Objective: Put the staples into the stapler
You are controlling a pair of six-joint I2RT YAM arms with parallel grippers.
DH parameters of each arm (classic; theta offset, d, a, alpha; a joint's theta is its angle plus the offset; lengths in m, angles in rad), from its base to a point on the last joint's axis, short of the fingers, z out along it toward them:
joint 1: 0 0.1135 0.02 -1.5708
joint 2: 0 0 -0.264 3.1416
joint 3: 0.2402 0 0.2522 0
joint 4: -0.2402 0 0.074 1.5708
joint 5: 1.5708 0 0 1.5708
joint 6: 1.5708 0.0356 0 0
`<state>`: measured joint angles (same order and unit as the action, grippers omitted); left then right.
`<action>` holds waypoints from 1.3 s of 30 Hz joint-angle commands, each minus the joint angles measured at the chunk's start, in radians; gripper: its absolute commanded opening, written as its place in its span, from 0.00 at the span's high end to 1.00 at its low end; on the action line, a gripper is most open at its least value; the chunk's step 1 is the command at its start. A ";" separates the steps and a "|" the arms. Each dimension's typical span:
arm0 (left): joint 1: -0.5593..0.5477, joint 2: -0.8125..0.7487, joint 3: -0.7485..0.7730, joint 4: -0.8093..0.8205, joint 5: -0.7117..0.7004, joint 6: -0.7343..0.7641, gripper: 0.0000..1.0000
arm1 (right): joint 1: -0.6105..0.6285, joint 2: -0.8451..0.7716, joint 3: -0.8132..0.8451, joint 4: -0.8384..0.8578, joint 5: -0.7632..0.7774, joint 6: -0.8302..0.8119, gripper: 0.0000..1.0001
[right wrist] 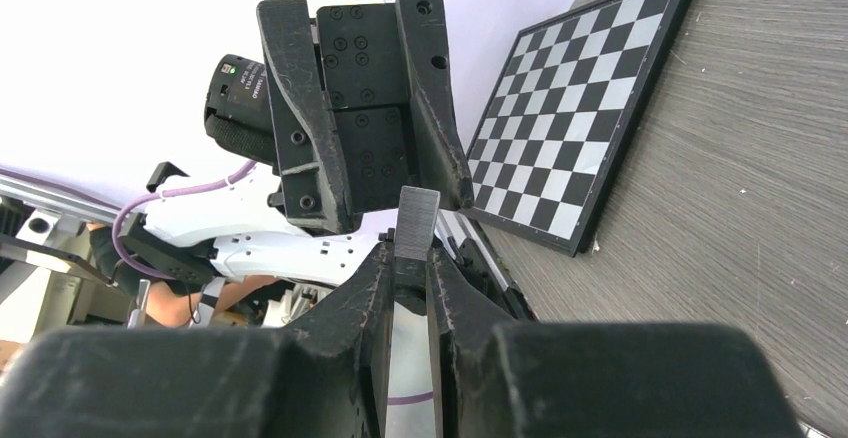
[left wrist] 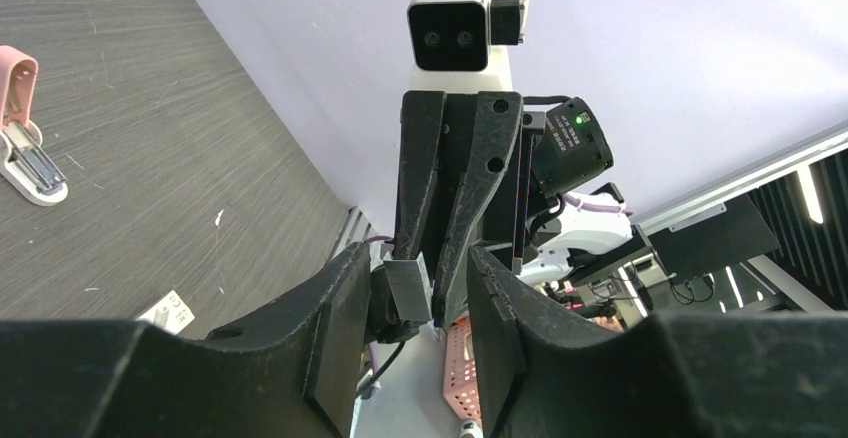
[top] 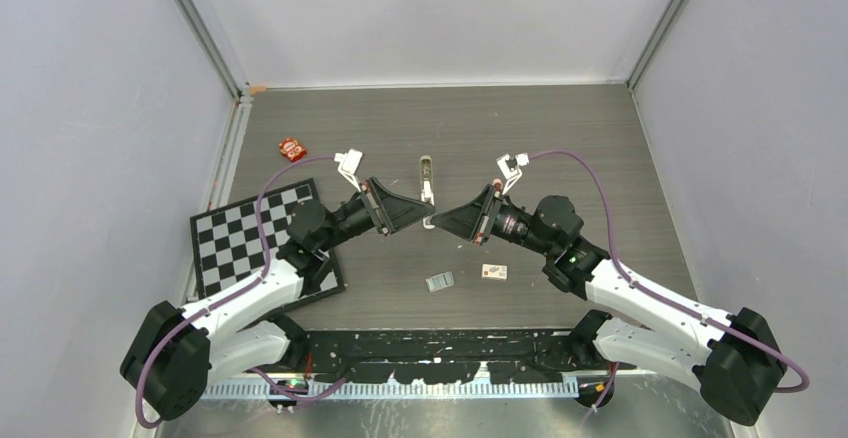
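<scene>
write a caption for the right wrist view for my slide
Right gripper shut on the staples, facing the left gripper, chessboard on the table beyond

staples [right wrist: 416, 220] lower end hidden between jaws, small box [top: 494, 272] label unreadable

You've got one stapler [top: 427, 180], one block of staples [right wrist: 415, 220], two small boxes [top: 440, 281] [top: 494, 272], one chessboard [top: 240, 230] and one red packet [top: 291, 148].

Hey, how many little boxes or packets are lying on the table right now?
3: a red packet at far left, beyond the checkerboard; a grey box and a white-and-red box side by side, near centre. Others may be hidden from view.
</scene>
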<state>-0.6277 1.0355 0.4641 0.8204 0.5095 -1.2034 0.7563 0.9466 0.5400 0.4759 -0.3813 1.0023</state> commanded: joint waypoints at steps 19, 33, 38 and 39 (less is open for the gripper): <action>-0.005 0.010 -0.006 0.100 -0.030 0.003 0.77 | 0.001 0.008 -0.011 0.087 -0.015 0.023 0.78; -0.035 -0.095 0.126 -0.463 -0.204 0.279 0.89 | 0.000 -0.105 -0.055 -0.062 0.059 -0.024 0.38; -0.131 -0.053 0.296 -0.840 -0.469 0.461 0.89 | 0.000 -0.237 -0.051 -0.280 0.148 -0.116 0.03; -0.144 -0.028 0.324 -0.881 -0.513 0.473 0.89 | 0.001 -0.263 -0.049 -0.324 0.168 -0.135 0.01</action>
<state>-0.7197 0.9699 0.6632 0.2440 0.2310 -0.9012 0.7563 0.7773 0.4763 0.3153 -0.3107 0.9649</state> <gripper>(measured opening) 0.183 0.928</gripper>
